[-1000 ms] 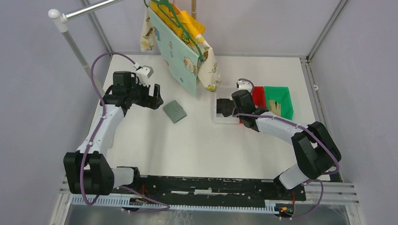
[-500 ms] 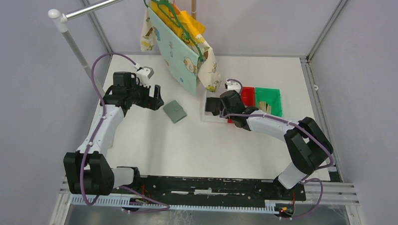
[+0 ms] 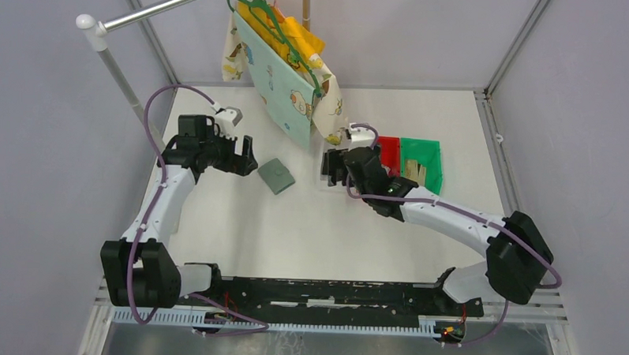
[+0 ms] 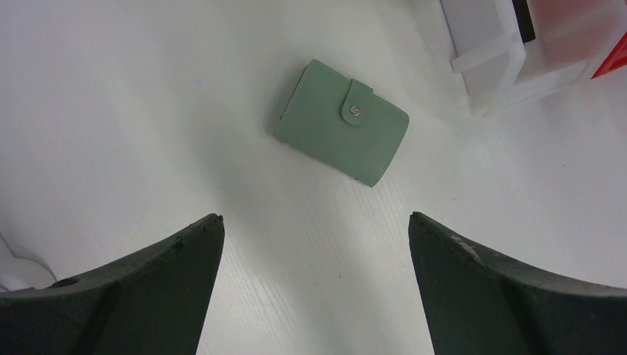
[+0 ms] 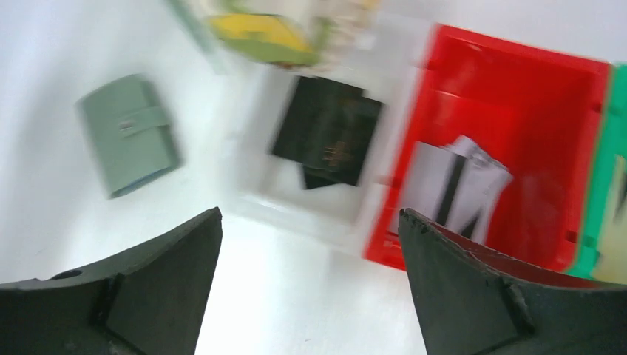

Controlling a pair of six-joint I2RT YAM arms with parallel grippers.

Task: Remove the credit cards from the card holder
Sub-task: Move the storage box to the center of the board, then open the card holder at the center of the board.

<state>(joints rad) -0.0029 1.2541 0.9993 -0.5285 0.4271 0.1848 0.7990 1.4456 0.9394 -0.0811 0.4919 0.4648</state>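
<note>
The card holder (image 3: 276,176), a small grey-green wallet, lies folded with its snap tab closed on the white table; it also shows in the left wrist view (image 4: 342,122) and the right wrist view (image 5: 129,133). My left gripper (image 3: 247,155) (image 4: 314,217) hangs open just left of it, nothing between the fingers. My right gripper (image 3: 331,166) (image 5: 309,211) is open and empty above the white bin. A pale grey-white credit card (image 5: 458,181) with a dark stripe lies in the red bin (image 5: 551,81). Tan card shapes (image 3: 413,171) lie in the green bin.
Three bins stand in a row right of centre: white (image 3: 344,188), red (image 3: 390,148), green (image 3: 432,150). Black flat items (image 5: 325,137) lie in the white bin. Children's clothes on a green hanger (image 3: 287,74) hang from a rail over the back of the table.
My right gripper has moved left and up, still above the white bin, and its jaws have opened wide. The left arm and the card holder have stayed put.
</note>
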